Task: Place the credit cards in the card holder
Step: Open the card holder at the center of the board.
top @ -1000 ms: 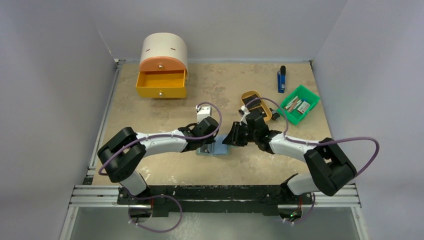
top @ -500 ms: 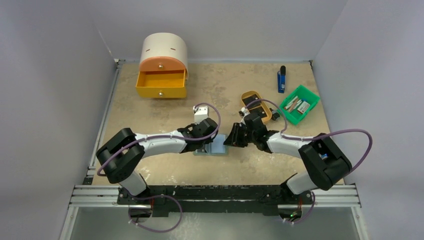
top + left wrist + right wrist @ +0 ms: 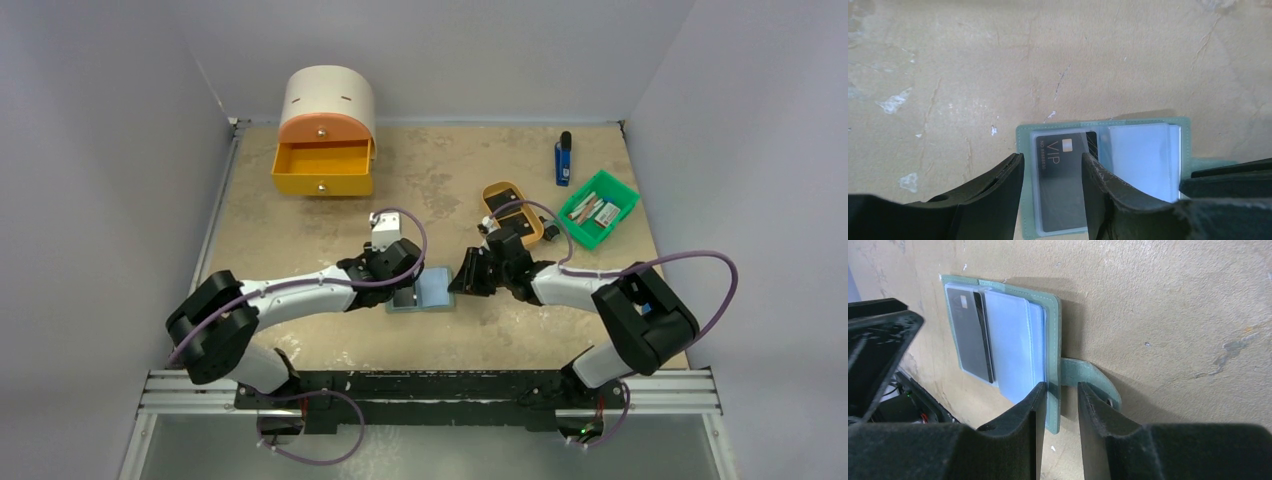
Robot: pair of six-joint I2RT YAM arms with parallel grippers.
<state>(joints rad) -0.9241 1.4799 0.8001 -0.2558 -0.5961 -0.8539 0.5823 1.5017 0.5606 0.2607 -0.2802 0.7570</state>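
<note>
Grey-green card holder point(image 3: 1103, 131) lies open, long axis toward my hands; left hand point(image 3: 1050, 172) released over black card point(image 3: 1060, 180), right hand point(image 3: 1058, 402) grasping its edge.

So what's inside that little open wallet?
One black card marked VIP sits in a clear pocket of the wallet. Beside it are pale blue pockets; whether they hold anything cannot be seen.

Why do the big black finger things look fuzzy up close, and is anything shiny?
Left wrist view: the left gripper fingers sit very near the lens, so their edges blur, while the VIP credit card in the card holder stays sharp. Right wrist view: the clear pockets look pale and glossy, and the holder's side tab casts a soft shadow.
</note>
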